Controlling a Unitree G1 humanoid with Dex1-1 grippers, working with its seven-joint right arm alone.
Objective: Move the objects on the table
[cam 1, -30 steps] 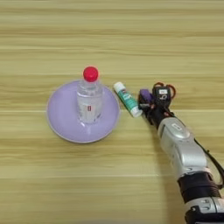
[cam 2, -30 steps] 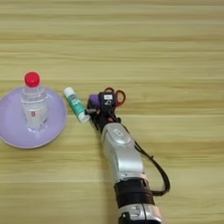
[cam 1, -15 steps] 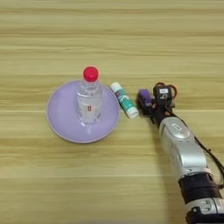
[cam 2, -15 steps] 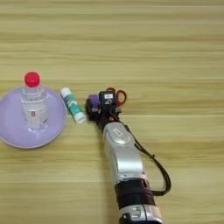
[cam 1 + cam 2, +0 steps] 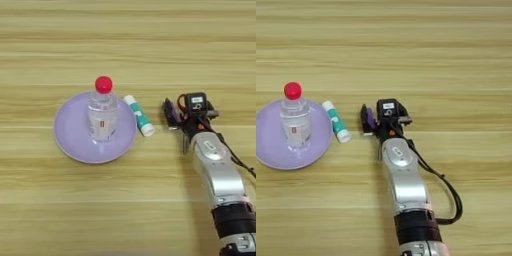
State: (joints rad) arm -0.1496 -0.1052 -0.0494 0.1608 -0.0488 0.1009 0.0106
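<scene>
A clear bottle [image 5: 102,112] with a red cap stands upright on the round lilac plate [image 5: 70,135]. The white glue stick [image 5: 139,115] with a green label lies just right of the plate's rim. To its right, my right gripper [image 5: 172,114] opens its two black fingers, letting go of the small purple block [image 5: 370,118], low over the table [image 5: 125,50]. The silver forearm [image 5: 220,175] comes in from the bottom right. Only a thin red edge of the scissors [image 5: 180,98] shows behind the gripper's body.
A black cable [image 5: 448,192] loops off the right side of the forearm. Bare wood lies across the far half of the table and to the left front of the plate.
The gripper and the purple block have shifted a little to the right, away from the glue stick. The glue stick has slid slightly left toward the plate. The scissors' red handles are now mostly covered.
</scene>
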